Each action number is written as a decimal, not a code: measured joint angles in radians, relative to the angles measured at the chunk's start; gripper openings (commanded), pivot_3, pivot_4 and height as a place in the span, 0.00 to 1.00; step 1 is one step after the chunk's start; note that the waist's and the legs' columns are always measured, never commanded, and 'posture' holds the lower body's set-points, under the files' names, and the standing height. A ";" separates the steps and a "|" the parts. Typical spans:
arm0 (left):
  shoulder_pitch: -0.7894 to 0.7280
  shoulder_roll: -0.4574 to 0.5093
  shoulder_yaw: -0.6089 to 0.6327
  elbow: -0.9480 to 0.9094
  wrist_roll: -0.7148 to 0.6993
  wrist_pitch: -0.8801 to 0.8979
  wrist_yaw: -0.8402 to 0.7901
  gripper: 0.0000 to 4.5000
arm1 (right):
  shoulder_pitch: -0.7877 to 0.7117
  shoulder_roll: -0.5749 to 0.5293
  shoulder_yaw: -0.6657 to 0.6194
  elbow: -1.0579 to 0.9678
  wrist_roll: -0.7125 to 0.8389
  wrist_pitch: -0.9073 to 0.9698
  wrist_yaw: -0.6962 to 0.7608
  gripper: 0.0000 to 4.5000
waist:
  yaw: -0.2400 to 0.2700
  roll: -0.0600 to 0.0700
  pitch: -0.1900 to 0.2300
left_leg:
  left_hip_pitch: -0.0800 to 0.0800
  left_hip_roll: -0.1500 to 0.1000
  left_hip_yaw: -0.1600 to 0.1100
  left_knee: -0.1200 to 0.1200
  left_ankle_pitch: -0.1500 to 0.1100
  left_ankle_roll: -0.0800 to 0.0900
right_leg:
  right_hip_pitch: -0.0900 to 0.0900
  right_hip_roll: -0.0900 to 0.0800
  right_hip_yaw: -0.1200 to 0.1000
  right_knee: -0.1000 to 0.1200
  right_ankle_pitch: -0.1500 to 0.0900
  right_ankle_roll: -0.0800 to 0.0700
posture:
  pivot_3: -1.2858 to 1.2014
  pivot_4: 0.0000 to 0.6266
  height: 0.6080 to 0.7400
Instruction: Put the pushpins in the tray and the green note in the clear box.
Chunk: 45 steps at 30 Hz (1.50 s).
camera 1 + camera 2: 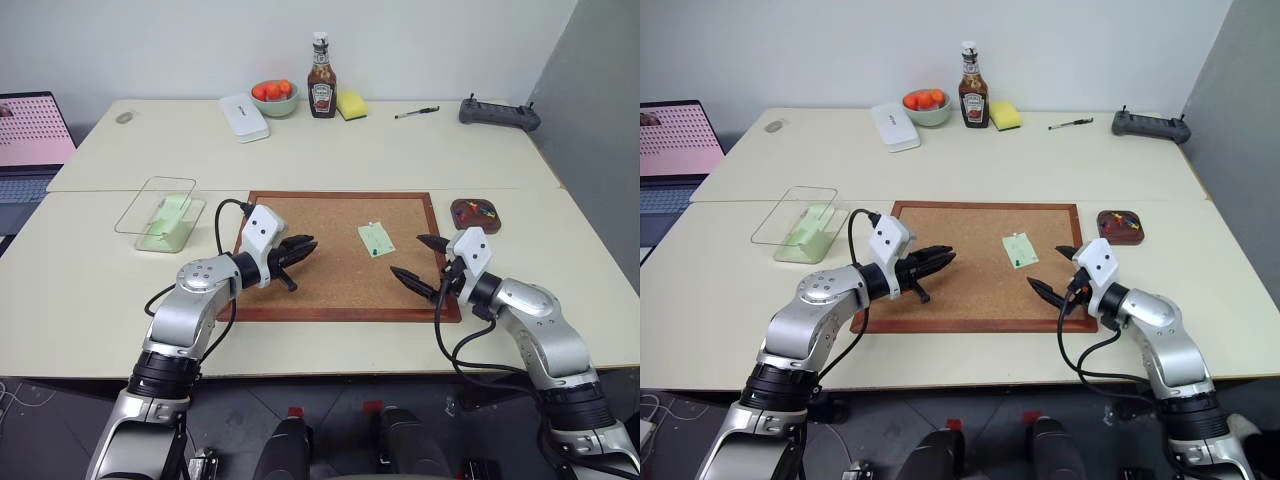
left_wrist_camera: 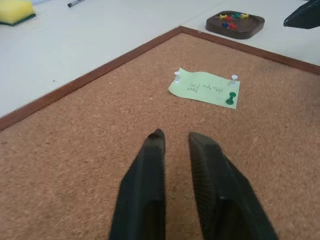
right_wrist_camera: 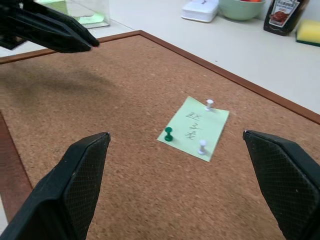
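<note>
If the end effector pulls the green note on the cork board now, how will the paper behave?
The green note looks thin, so probably light and floppy. Two white pins and a green pin hold it on the cork board, so it would likely tear or buckle rather than slide.

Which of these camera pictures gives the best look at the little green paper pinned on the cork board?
The right wrist view: the pale green square paper note lies near and unobstructed, its two white pins and one green pin clear. The left wrist view also shows its pins, but farther off. Both eye views show a small slip.
</note>
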 measured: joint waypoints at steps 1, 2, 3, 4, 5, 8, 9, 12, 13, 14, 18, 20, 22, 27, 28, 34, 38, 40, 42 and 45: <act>0.000 -0.001 0.000 0.011 0.001 -0.001 -0.002 0.01 | -0.003 0.004 0.003 0.000 -0.002 0.000 0.000 1.00 | 0.000 0.000 0.000 | 0.000 0.000 0.000 0.000 0.000 0.000 | 0.000 0.000 0.000 0.000 0.000 0.000 | 0.52 0.24 1.00; 0.001 -0.001 0.000 0.022 0.003 -0.003 -0.005 0.01 | -0.008 0.006 0.004 0.000 -0.002 0.000 0.000 1.00 | 0.000 0.000 0.000 | 0.000 0.000 0.000 0.000 0.000 0.000 | 0.000 0.000 0.000 0.000 0.000 0.000 | 0.52 0.24 1.00; 0.004 -0.001 0.000 0.029 0.005 -0.011 -0.013 0.01 | -0.016 0.007 0.009 0.001 -0.004 0.000 0.001 1.00 | 0.000 0.000 0.000 | 0.000 0.000 0.000 0.000 0.000 0.000 | 0.000 0.000 0.000 0.000 0.000 0.000 | 0.52 0.24 1.00; 0.009 -0.001 -0.004 0.032 0.011 -0.030 -0.026 0.01 | -0.033 0.013 0.016 0.003 -0.009 0.000 -0.001 1.00 | -0.001 0.000 0.000 | 0.000 0.000 0.000 0.000 0.000 0.000 | 0.000 0.000 0.000 0.000 0.000 0.000 | 0.52 0.24 1.00; 0.012 -0.001 -0.006 0.035 0.014 -0.041 -0.030 0.01 | -0.042 0.017 0.019 0.005 -0.011 0.000 -0.001 1.00 | -0.001 0.000 0.000 | 0.000 0.000 0.000 0.000 0.000 0.000 | 0.000 0.000 0.000 0.000 0.000 0.000 | 0.52 0.24 1.00; 0.026 -0.014 -0.014 0.066 0.025 -0.087 -0.047 0.01 | -0.084 0.047 0.040 0.026 -0.026 0.000 -0.010 1.00 | 0.001 0.000 0.000 | 0.000 0.000 0.000 0.000 0.000 0.000 | 0.000 0.000 0.000 0.000 0.000 0.000 | 0.52 0.24 1.00; 0.027 -0.021 -0.015 0.080 0.027 -0.101 -0.048 0.01 | -0.094 0.056 0.044 0.038 -0.033 0.000 -0.014 1.00 | 0.001 0.000 0.000 | 0.000 0.000 0.000 0.000 0.000 0.000 | 0.000 0.000 0.000 0.000 0.000 0.000 | 0.52 0.24 1.00; 0.028 -0.045 -0.025 0.152 0.048 -0.152 -0.057 0.01 | -0.152 0.090 0.061 0.094 -0.059 0.030 -0.052 1.00 | 0.001 0.000 0.000 | 0.000 0.000 0.000 0.000 0.000 0.000 | 0.000 0.000 0.000 0.000 0.000 0.000 | 0.52 0.24 1.00; 0.028 -0.052 -0.031 0.172 0.055 -0.168 -0.060 0.01 | -0.171 0.098 0.068 0.111 -0.070 0.043 -0.064 1.00 | 0.001 0.000 0.000 | 0.000 0.000 0.000 0.000 0.000 0.000 | 0.000 0.000 0.000 0.000 0.000 0.000 | 0.52 0.24 1.00; 0.028 -0.057 -0.033 0.189 0.062 -0.181 -0.063 0.01 | -0.191 0.103 0.079 0.129 -0.080 0.057 -0.072 1.00 | 0.001 0.000 0.000 | 0.000 0.000 0.000 0.000 0.000 0.000 | 0.000 0.000 0.000 0.000 0.000 0.000 | 0.52 0.24 1.00; 0.012 -0.069 -0.039 0.262 0.084 -0.249 -0.071 0.01 | -0.312 0.148 0.095 0.277 -0.122 0.097 -0.113 1.00 | 0.001 0.000 0.000 | 0.001 0.000 0.000 0.000 0.000 0.000 | 0.000 0.000 0.000 0.001 0.000 -0.001 | 0.52 0.24 1.00; 0.006 -0.071 -0.040 0.277 0.092 -0.267 -0.079 0.01 | -0.356 0.166 0.099 0.330 -0.132 0.103 -0.118 1.00 | 0.001 0.000 0.000 | 0.001 0.000 0.000 0.000 0.000 0.000 | 0.000 0.000 0.000 0.001 0.000 -0.001 | 0.52 0.24 1.00; -0.001 -0.077 -0.041 0.289 0.099 -0.280 -0.084 0.01 | -0.398 0.176 0.105 0.389 -0.150 0.102 -0.123 1.00 | 0.001 0.001 -0.001 | 0.001 -0.001 0.000 0.000 0.000 0.000 | 0.000 0.000 0.000 0.001 0.001 -0.001 | 0.52 0.24 1.00; -0.001 -0.082 -0.040 0.290 0.110 -0.286 -0.086 0.01 | -0.496 0.197 0.117 0.563 -0.191 0.065 -0.133 1.00 | 0.001 0.001 -0.001 | 0.001 -0.001 -0.001 0.000 0.000 0.000 | 0.000 0.000 0.000 0.001 0.001 -0.001 | 0.52 0.24 1.00; 0.002 -0.083 -0.039 0.287 0.111 -0.286 -0.087 0.01 | -0.519 0.204 0.117 0.612 -0.199 0.046 -0.138 1.00 | 0.001 0.001 -0.001 | 0.001 -0.001 -0.001 0.000 0.000 0.000 | 0.000 -0.001 0.000 0.001 0.001 -0.001 | 0.52 0.24 1.00; 0.008 -0.083 -0.038 0.276 0.113 -0.282 -0.087 0.00 | -0.581 0.226 0.113 0.778 -0.222 -0.019 -0.163 0.83 | -0.001 0.002 -0.001 | 0.001 -0.001 0.000 0.000 0.000 0.000 | 0.000 -0.001 0.000 0.001 0.001 -0.001 | 0.52 0.24 1.00; 0.016 -0.085 -0.040 0.260 0.113 -0.279 -0.088 0.00 | -0.618 0.246 0.109 0.881 -0.238 -0.066 -0.196 0.63 | -0.001 0.002 -0.001 | 0.001 -0.001 0.000 0.000 0.000 0.000 | 0.000 -0.001 0.000 0.001 0.001 -0.001 | 0.52 0.24 1.00; 0.016 -0.085 -0.040 0.259 0.113 -0.278 -0.088 0.00 | -0.629 0.247 0.099 0.914 -0.243 -0.086 -0.205 0.55 | -0.001 0.002 -0.001 | 0.001 -0.001 0.000 0.000 0.000 0.000 | 0.000 -0.001 0.000 0.001 0.001 -0.001 | 0.52 0.24 1.00; 0.016 -0.085 -0.040 0.258 0.113 -0.277 -0.088 0.00 | -0.638 0.247 0.092 0.948 -0.246 -0.103 -0.215 0.45 | -0.001 0.002 -0.001 | 0.001 -0.001 0.000 0.000 0.000 0.000 | 0.000 -0.001 0.000 0.001 0.001 -0.001 | 0.52 0.24 1.00; 0.016 -0.085 -0.039 0.258 0.113 -0.276 -0.088 0.00 | -0.645 0.250 0.087 0.974 -0.253 -0.118 -0.219 0.32 | -0.001 0.002 -0.001 | 0.001 -0.001 0.000 0.000 0.000 0.000 | 0.000 -0.001 0.000 0.001 0.001 -0.001 | 0.52 0.24 1.00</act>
